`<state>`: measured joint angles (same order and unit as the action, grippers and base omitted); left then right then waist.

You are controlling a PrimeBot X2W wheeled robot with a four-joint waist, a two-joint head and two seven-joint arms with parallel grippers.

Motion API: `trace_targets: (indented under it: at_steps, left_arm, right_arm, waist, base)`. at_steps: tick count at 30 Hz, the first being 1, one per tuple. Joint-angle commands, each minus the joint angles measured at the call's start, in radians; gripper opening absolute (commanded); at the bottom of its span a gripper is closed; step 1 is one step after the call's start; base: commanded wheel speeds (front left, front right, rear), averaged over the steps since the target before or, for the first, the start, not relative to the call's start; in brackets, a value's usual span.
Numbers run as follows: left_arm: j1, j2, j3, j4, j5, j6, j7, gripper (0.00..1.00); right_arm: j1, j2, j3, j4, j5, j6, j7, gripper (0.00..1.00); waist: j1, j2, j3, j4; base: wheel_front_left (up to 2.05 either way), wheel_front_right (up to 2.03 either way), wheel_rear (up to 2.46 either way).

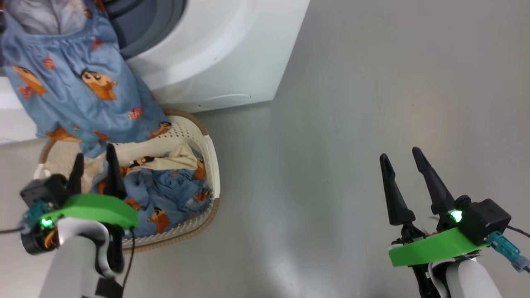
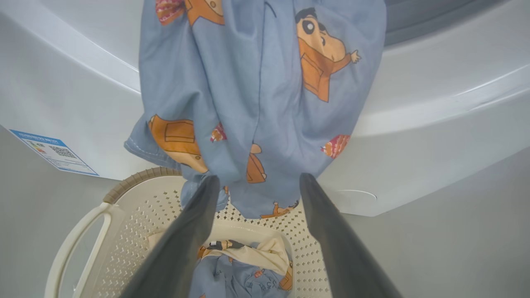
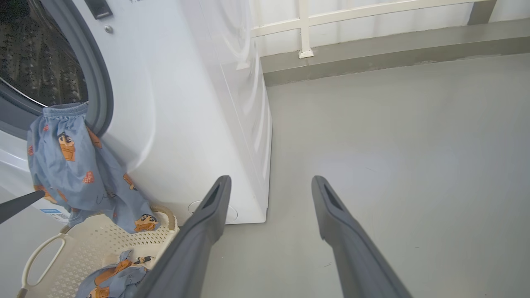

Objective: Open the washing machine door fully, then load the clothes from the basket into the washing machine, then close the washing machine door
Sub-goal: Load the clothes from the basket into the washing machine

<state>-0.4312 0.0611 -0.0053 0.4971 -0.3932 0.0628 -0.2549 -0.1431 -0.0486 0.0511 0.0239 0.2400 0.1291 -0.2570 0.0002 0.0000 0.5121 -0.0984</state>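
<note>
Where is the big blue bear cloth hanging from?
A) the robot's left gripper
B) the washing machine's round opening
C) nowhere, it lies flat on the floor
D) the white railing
B: the blue bear cloth drapes out of the round opening of the washing machine and dangles over the basket, while the left gripper is open and holds nothing.

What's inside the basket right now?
Blue bear-print clothes and a cream cloth lie in the basket. The garment hanging from the washing machine covers its far end; the left gripper hides its near-left part.
</note>
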Motion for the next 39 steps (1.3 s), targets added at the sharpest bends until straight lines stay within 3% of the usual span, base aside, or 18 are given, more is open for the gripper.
trace_targets:
  at_steps: [1, 16, 28, 39]
  left_arm:
    - [-0.036, 0.036, 0.037, 0.023, 0.0, -0.01, -0.006, 1.0]
    - [-0.216, 0.045, 0.12, 0.22, 0.013, -0.092, -0.007, 1.0]
    - [-0.34, 0.046, 0.178, 0.293, 0.059, -0.103, -0.007, 1.0]
    - [-0.434, 0.027, 0.237, 0.254, 0.113, -0.097, -0.007, 1.0]
  right_arm:
    - [-0.017, -0.002, 0.024, -0.03, -0.005, 0.002, -0.005, 1.0]
    - [-0.039, -0.002, 0.04, -0.036, -0.01, 0.002, -0.005, 1.0]
    - [-0.045, -0.002, 0.068, -0.043, -0.015, 0.002, -0.005, 1.0]
    - [-0.045, -0.002, 0.068, -0.055, -0.019, 0.002, -0.005, 1.0]
  waist:
    - [-0.0002, 0.0, 0.032, -0.019]
    - [-0.0002, 0.0, 0.09, -0.037]
    - [-0.0002, 0.0, 0.144, -0.058]
    - [-0.0002, 0.0, 0.189, -0.079]
  base:
    - [0.0, 0.0, 0.0]
    - [0.0, 0.0, 0.0]
    - [0.0, 0.0, 0.0]
    - [0.0, 0.0, 0.0]
